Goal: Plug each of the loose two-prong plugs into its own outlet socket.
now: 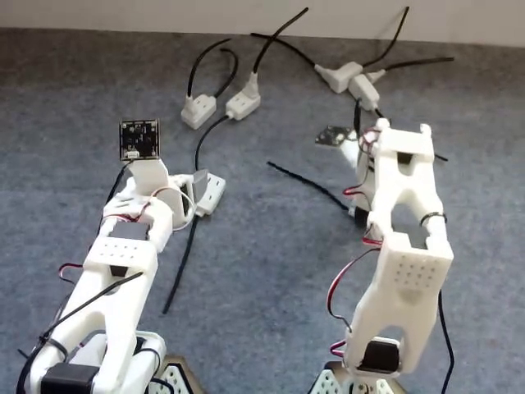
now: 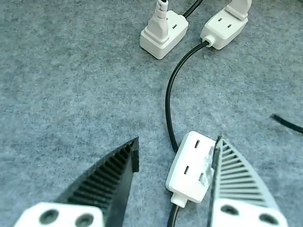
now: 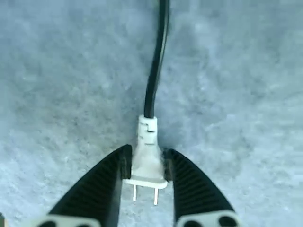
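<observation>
Matt, slightly fuzzy grey felt-like cloth is seen as the table covering (image 2: 71,71). Smooth white plastic with a faint sheen is noted on the outlet socket (image 2: 191,165) and the plug (image 3: 147,161); its prongs (image 3: 155,196) are bare metal. The cord (image 3: 158,56) is sheathed in smooth black plastic or rubber. One finger (image 2: 113,175) of the left gripper (image 2: 176,142) is made of ribbed matt black plastic, and the right arm shell (image 1: 406,271) of matt white plastic.

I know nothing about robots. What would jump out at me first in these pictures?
The right gripper pinches a white two-prong plug, prongs bare, over the grey carpet. The left gripper hangs open over a white outlet socket on a black cord, left of the carpet's middle.
</observation>
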